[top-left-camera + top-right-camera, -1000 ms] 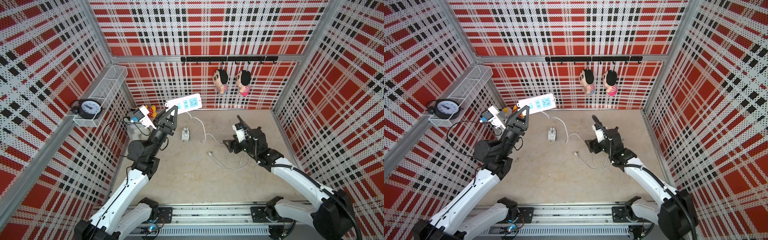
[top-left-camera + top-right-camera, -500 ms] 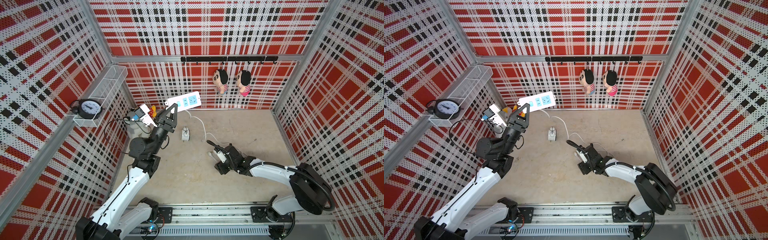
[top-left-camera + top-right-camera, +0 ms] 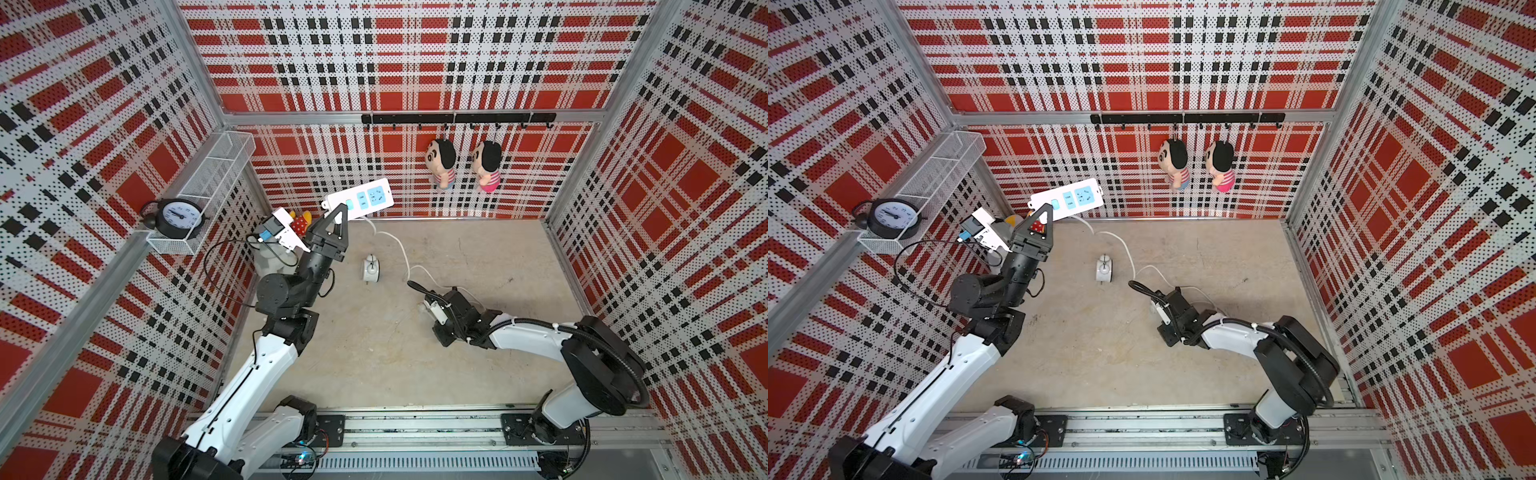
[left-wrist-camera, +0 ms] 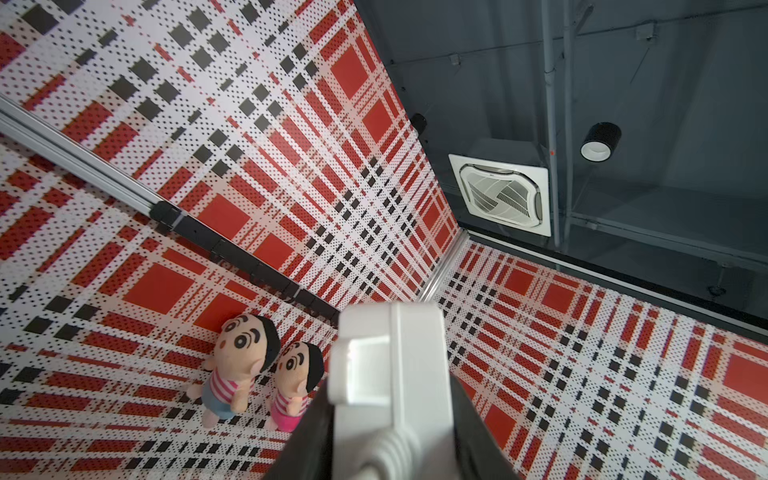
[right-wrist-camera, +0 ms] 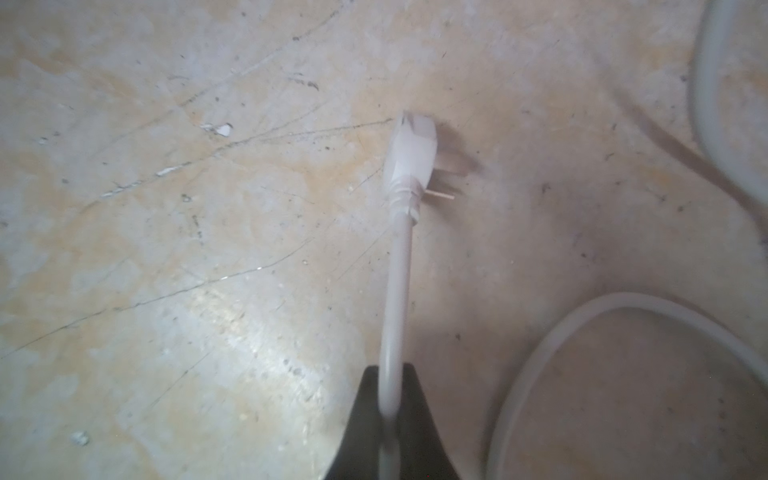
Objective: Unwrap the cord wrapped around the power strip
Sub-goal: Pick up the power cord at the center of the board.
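The white power strip (image 3: 359, 199) with light blue sockets is held up near the back wall, and my left gripper (image 3: 338, 214) is shut on its near end. In the left wrist view the strip's end (image 4: 390, 440) sits clamped between the black fingers (image 4: 309, 436). The white cord (image 3: 402, 249) hangs from the strip and runs across the floor to my right arm. My right gripper (image 5: 390, 374) is low over the floor, shut on the cord (image 5: 397, 270) a short way behind the plug (image 5: 411, 153). Both top views hide its jaws under the wrist.
A small white alarm clock (image 3: 370, 270) stands on the floor between the arms. A loose cord loop (image 5: 582, 316) lies beside the right gripper. A black clock (image 3: 174, 216) sits in the wire shelf at left. Two dolls (image 3: 442, 164) hang on the back wall.
My right gripper came down and leftward to the floor and shut on the cord near the plug. The left arm, with the power strip, barely moved.
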`<state>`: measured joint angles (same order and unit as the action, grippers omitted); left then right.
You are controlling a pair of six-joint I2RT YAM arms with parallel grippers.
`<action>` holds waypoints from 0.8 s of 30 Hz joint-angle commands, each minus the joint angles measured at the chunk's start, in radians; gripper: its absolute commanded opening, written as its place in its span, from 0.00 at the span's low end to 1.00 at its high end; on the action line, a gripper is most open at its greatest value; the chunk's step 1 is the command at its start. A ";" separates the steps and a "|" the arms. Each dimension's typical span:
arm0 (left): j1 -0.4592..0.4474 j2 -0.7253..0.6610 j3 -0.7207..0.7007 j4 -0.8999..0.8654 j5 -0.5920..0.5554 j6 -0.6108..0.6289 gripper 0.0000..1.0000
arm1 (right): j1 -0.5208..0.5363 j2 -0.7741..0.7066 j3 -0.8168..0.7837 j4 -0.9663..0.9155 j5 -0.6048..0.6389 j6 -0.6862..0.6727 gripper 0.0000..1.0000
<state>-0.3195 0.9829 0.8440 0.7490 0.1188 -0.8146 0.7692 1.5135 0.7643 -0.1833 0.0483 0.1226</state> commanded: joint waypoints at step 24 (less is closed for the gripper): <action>0.046 -0.141 0.015 0.000 0.169 -0.119 0.00 | -0.724 0.203 0.641 0.056 -0.009 0.184 0.00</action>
<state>-0.2810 0.8845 0.8398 0.6800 0.2169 -0.8867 0.0734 1.6493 1.2755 -0.0952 -0.0113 0.3103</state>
